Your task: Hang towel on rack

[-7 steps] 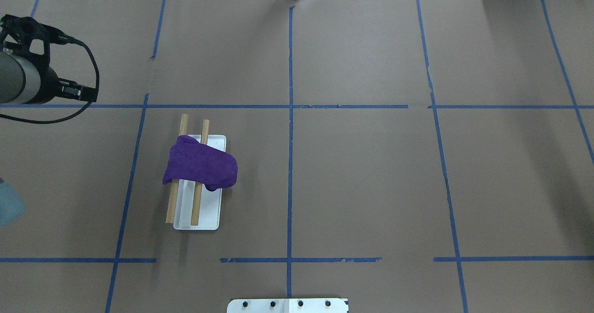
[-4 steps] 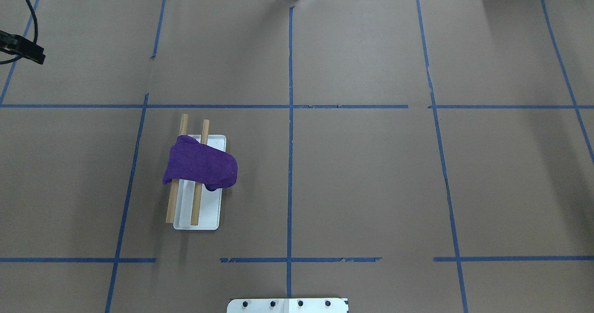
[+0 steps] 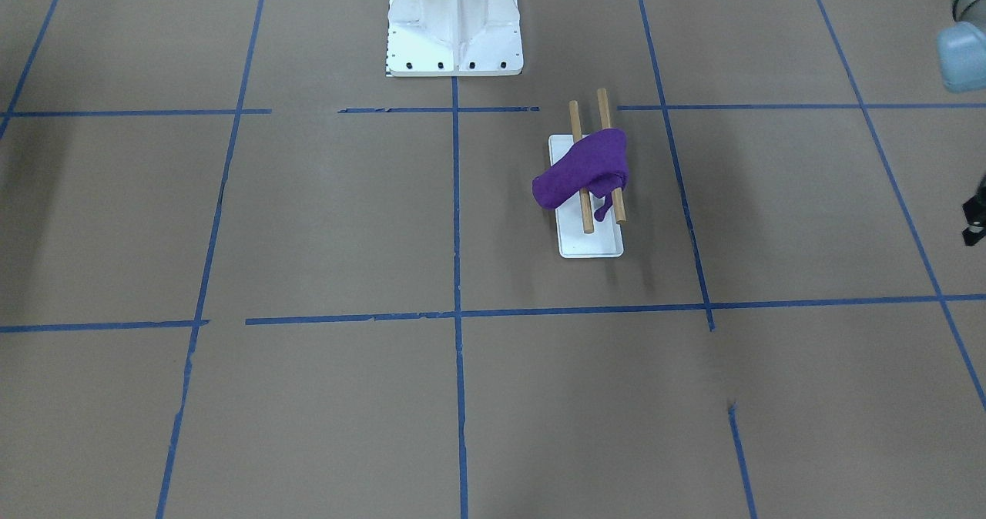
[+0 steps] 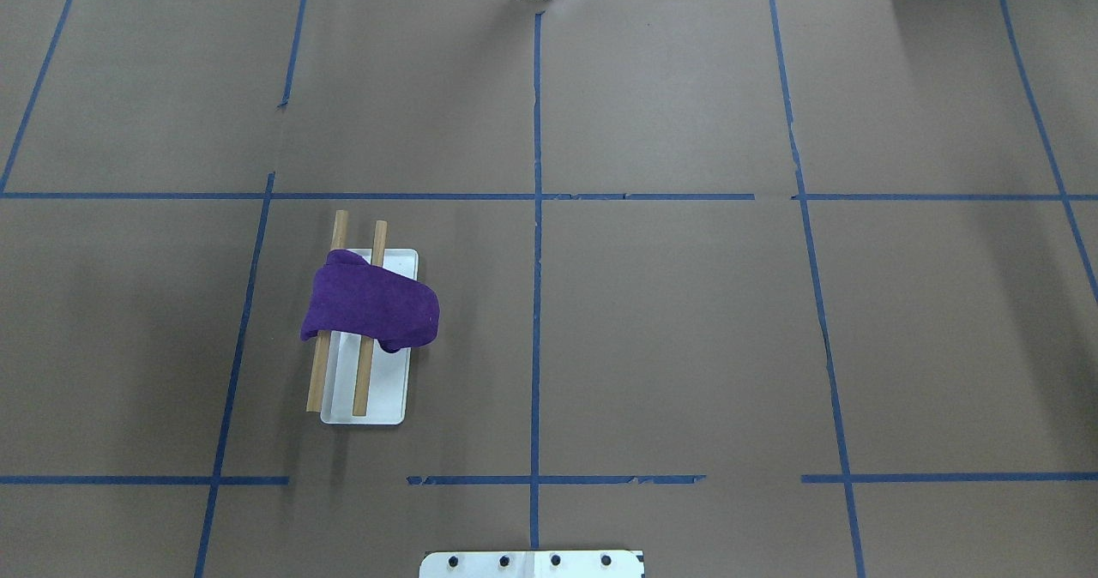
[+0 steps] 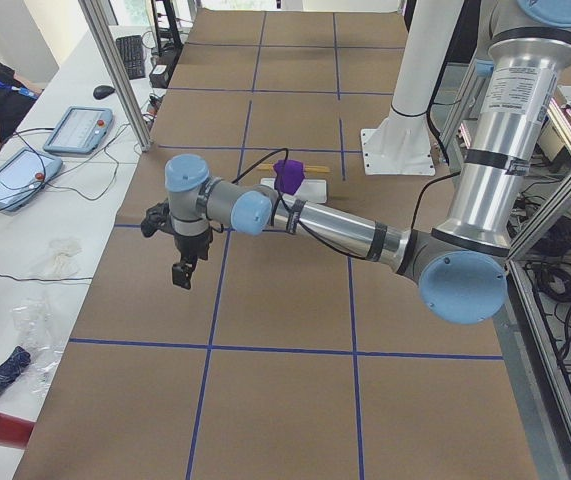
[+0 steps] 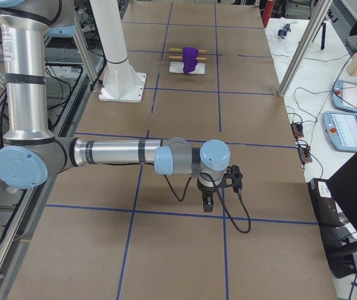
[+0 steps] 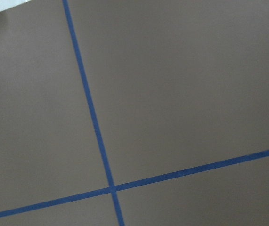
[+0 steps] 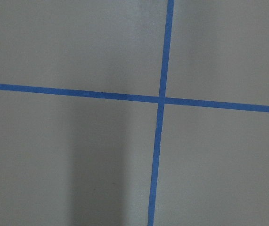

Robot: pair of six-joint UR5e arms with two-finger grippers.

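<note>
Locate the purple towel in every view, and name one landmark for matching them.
Exterior front-facing: towel right of centre, upper half, draped over the rack.
Overhead exterior: towel left of centre, mid height.
Exterior left: towel upper middle.
Exterior right: towel top centre, at the far end.
Left wrist-mounted: not in it.
Right wrist-mounted: not in it.
Landmark: the white pedestal, seen in all four exterior views.

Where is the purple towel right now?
In the overhead view the towel sits left of centre, on the robot's left side, draped across both wooden rods of the rack.
</note>
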